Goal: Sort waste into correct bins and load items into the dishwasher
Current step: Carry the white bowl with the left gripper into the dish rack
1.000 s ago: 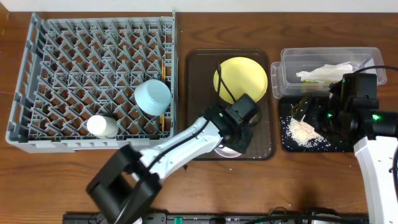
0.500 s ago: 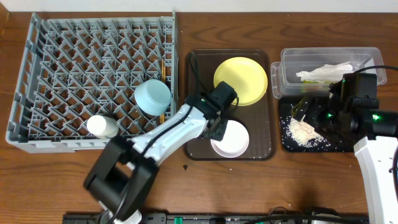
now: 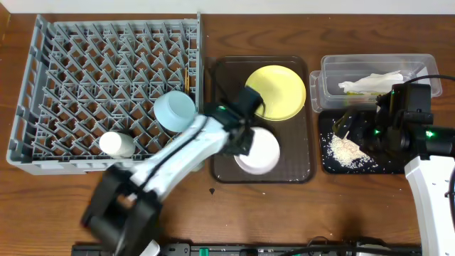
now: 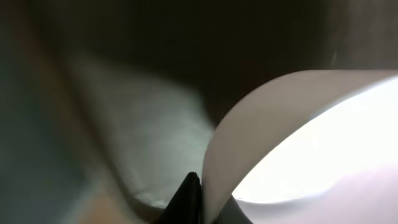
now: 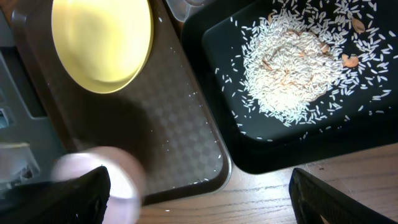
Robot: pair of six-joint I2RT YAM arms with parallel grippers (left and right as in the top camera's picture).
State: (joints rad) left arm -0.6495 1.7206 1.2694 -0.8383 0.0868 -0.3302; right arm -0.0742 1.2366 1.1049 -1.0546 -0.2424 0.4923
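My left gripper [image 3: 239, 139] is shut on the left rim of the pinkish-white bowl [image 3: 259, 151], over the near end of the dark brown serving tray [image 3: 298, 167]. In the left wrist view the finger [image 4: 189, 198] pinches the bowl's rim [image 4: 298, 143]. The yellow plate [image 3: 276, 92] lies at the tray's far end. The dish rack [image 3: 71, 85] holds the light blue bowl [image 3: 174, 110], the white cup [image 3: 116, 144] and chopsticks [image 3: 187, 80]. My right gripper [image 3: 353, 125] is open over the black tray [image 3: 327, 165], which holds rice [image 5: 292, 59]. The napkin [image 3: 373, 81] lies in the clear tub [image 3: 334, 65]. I cannot make out the snack wrapper.
The right wrist view shows the yellow plate [image 5: 102, 43], the brown tray's corner [image 5: 205, 155], the blurred bowl [image 5: 118, 180] and bare wooden table [image 5: 249, 199]. A few crumbs lie on the table in front of the brown tray [image 3: 212, 190].
My left arm has swung left, and the bowl in its grip has risen and shifted up and left on the brown tray. The right arm has not moved.
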